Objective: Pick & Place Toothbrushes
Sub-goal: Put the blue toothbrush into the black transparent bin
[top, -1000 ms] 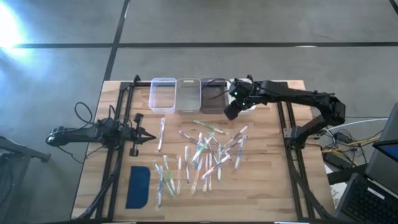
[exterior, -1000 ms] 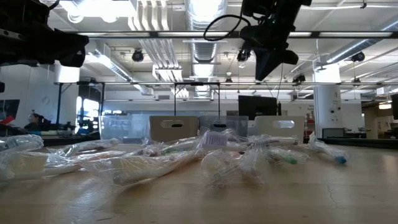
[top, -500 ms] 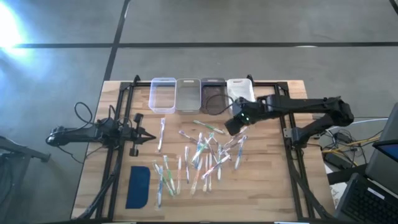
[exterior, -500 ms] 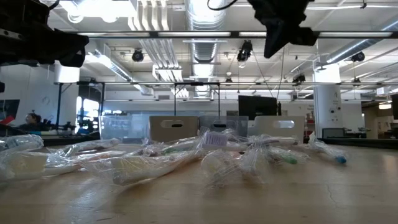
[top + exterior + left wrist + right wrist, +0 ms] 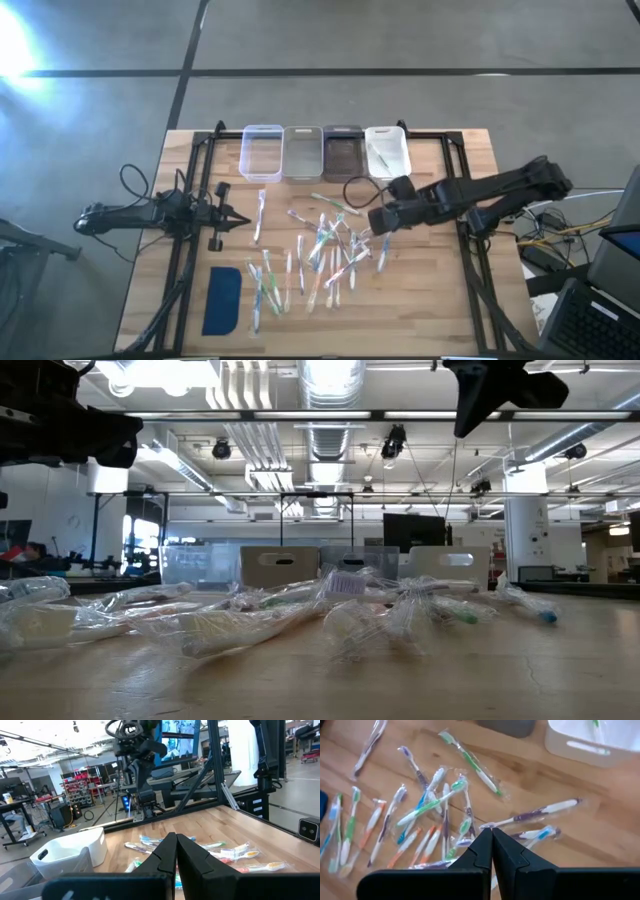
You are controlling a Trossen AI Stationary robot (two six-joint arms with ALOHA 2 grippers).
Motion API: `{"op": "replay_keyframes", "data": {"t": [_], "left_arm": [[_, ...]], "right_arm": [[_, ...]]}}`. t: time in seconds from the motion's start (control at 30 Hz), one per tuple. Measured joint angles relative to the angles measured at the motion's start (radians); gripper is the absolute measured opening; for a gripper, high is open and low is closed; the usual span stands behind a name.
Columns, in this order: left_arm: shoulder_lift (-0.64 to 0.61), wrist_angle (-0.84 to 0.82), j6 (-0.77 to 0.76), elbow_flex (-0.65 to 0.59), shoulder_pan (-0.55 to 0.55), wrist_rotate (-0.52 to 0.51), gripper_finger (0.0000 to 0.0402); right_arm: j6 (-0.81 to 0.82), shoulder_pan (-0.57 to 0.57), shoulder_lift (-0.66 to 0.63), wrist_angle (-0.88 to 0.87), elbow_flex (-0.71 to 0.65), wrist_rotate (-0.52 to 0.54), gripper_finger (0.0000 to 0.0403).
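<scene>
Several wrapped toothbrushes [image 5: 322, 245] lie scattered flat on the wooden table's middle; they also show in the right wrist view [image 5: 435, 802]. One toothbrush [image 5: 380, 158] lies inside the white bin [image 5: 400, 165] at the far edge. My right gripper [image 5: 378, 222] hangs shut and empty above the right side of the pile, pointing steeply down; its own view shows the fingertips [image 5: 491, 832] together. My left gripper [image 5: 240, 221] rests shut and level at the table's left, its fingertips [image 5: 176, 837] facing the pile.
Four bins stand in a row at the far edge: clear [image 5: 262, 155], grey [image 5: 303, 153], dark [image 5: 343, 155] and white. A flat dark-blue pad [image 5: 222, 300] lies at the near left. Black frame rails [image 5: 470, 270] run along both sides.
My right gripper has swung from beside the dark and white bins at the far edge toward the near edge, and now hangs over the right side of the toothbrush pile. Its wrist has rolled on the way. The toothbrushes have not moved.
</scene>
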Motion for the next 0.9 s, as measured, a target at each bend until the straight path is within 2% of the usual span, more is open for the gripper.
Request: {"op": "replay_keyframes", "data": {"t": [0.1,0.37,0.53,0.7,0.9], "left_arm": [[0.0,0.0,0.0,0.0,0.0,0.0,0.0014],[0.0,0.001,0.0,0.0,0.0,0.0,0.0014],[0.0,0.001,0.0,0.0,0.0,0.0,0.0014],[0.0,0.0,0.0,0.0,0.001,0.0,0.0014],[0.0,0.0,0.0,0.0,0.001,0.0,0.0014]], "right_arm": [[0.092,0.032,0.014,-0.024,-0.001,0.03,0.0009],[0.339,0.11,0.039,-0.119,-0.007,0.024,0.0014],[0.468,0.162,0.039,-0.119,-0.041,0.019,0.0037],[0.609,0.208,0.039,-0.108,-0.103,-0.055,0.0066],[0.658,0.218,0.039,-0.005,-0.187,-0.084,0.0102]]}}
